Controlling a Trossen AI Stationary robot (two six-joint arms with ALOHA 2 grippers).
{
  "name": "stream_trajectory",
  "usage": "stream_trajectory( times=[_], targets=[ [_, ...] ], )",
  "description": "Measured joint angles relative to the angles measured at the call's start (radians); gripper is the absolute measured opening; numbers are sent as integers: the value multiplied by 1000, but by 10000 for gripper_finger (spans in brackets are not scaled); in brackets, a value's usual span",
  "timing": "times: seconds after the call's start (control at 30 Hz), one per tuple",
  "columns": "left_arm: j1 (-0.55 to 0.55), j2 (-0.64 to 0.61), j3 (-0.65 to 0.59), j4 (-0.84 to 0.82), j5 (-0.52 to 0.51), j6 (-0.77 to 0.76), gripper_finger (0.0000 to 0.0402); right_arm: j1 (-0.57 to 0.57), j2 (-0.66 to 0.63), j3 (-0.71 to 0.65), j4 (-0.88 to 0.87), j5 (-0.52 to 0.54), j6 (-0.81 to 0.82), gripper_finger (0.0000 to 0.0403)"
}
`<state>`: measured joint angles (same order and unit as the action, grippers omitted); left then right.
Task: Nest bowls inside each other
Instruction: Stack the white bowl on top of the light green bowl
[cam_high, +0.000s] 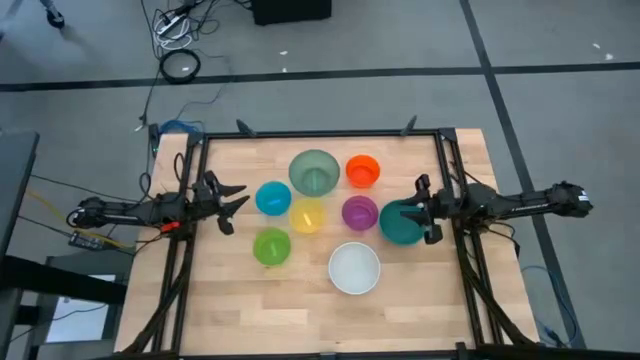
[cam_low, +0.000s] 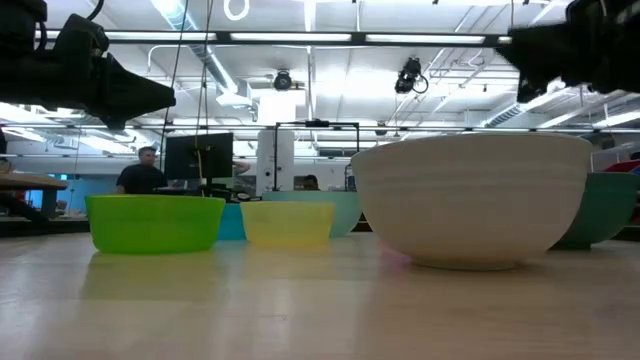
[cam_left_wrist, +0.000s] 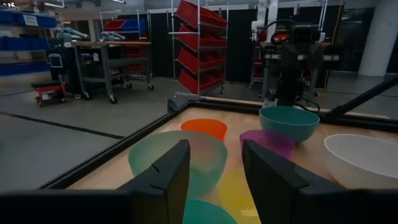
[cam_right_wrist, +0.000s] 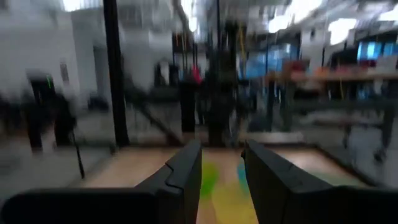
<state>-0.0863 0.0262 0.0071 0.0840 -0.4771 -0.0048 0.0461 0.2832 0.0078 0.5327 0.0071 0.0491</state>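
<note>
Eight bowls stand apart on their bases on the wooden table, none nested: sage-green (cam_high: 314, 172), orange (cam_high: 363, 171), blue (cam_high: 272, 198), yellow (cam_high: 308, 215), purple (cam_high: 359, 213), teal (cam_high: 400, 222), lime-green (cam_high: 271, 246) and white (cam_high: 354, 268). My left gripper (cam_high: 238, 200) hovers open at the table's left side, pointing level at the blue bowl, with nothing between its fingers (cam_left_wrist: 168, 177). My right gripper (cam_high: 420, 212) is open above the teal bowl's right rim. It is raised well clear of the table (cam_low: 545, 50), and its fingers (cam_right_wrist: 186, 174) hold nothing.
A black metal frame (cam_high: 320, 133) runs along the table's far, left and right edges. Bare wood lies along the near edge (cam_high: 300, 320). In the low view the white bowl (cam_low: 470, 200) stands closest, and a person (cam_low: 145, 170) sits at a desk in the room behind.
</note>
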Motion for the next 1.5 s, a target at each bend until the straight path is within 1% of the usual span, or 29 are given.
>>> stream_trajectory(
  times=[0.1,0.23,0.33,0.4,0.47,0.7,0.8,0.87,1.0,1.07,1.13,1.2,1.23,1.3,1.4,1.43,1.5],
  targets=[
    [0,0,0,19,0,-4,157,0,0,0,164,-3,127,110],
    [0,0,0,41,11,-90,157,0,-1,0,355,-4,273,111],
    [0,0,0,56,11,-176,157,0,-1,0,432,-11,297,111],
    [0,0,0,63,11,-225,157,0,-2,2,439,-24,295,111],
    [1,1,0,102,0,-234,157,0,-2,3,438,-42,294,110],
    [1,0,0,330,-7,-235,157,0,-2,3,435,-54,305,111],
    [1,0,0,400,-38,-233,157,0,-2,5,436,-55,337,110],
    [1,0,0,417,-39,-240,157,0,-2,5,442,-46,326,111],
    [1,0,0,427,-21,-235,157,-4,-2,8,458,26,311,109],
    [1,0,1,427,14,-236,157,-3,-2,8,444,23,336,109],
    [0,5,22,388,28,-244,157,-2,2,10,441,24,337,110],
    [-1,36,82,318,62,-251,157,0,19,50,377,29,335,111],
    [-1,64,124,260,79,-256,157,5,38,89,303,38,334,111],
    [-1,159,227,106,86,-258,157,16,99,201,60,94,326,111],
    [-1,342,411,-154,88,-236,157,38,259,423,-357,239,331,111],
    [-1,402,480,-239,89,-228,157,46,325,502,-475,267,346,111],
    [-1,523,620,-425,90,-212,157,59,459,657,-668,287,399,111]
  ],
)
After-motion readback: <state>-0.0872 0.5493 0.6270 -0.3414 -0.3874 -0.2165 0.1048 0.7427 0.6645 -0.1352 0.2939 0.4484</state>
